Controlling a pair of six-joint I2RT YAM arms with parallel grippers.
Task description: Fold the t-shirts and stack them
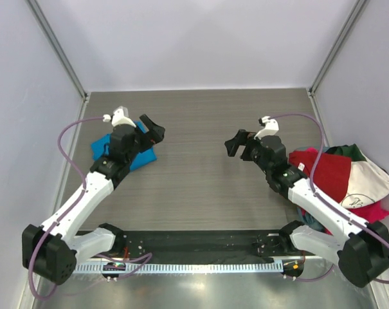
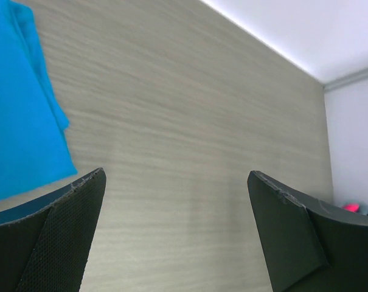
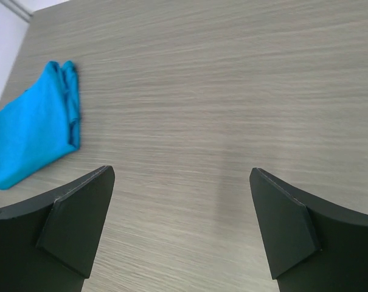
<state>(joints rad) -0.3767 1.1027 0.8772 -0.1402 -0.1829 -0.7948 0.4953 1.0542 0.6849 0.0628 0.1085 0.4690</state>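
Since the blue shirt [image 1: 103, 147] lies folded at nine o'clock, the step in hand looks like fetching another. The left gripper [image 1: 154, 134] and right gripper [image 1: 236, 143] gape wide (both empty). Next, reach the shirt heap [image 1: 342, 177] at four o'clock.

The left claw [image 1: 154, 129] and right claw [image 1: 233, 144] hover, jaws spread wide.

The table [image 1: 200, 129] is seen from above, behind both arms [image 1: 85, 199]. Each wrist view is aimed closely across it between its own fingers [image 2: 56, 243]; the blue t-shirt [image 3: 34, 137], beyond the left finger, is shared.
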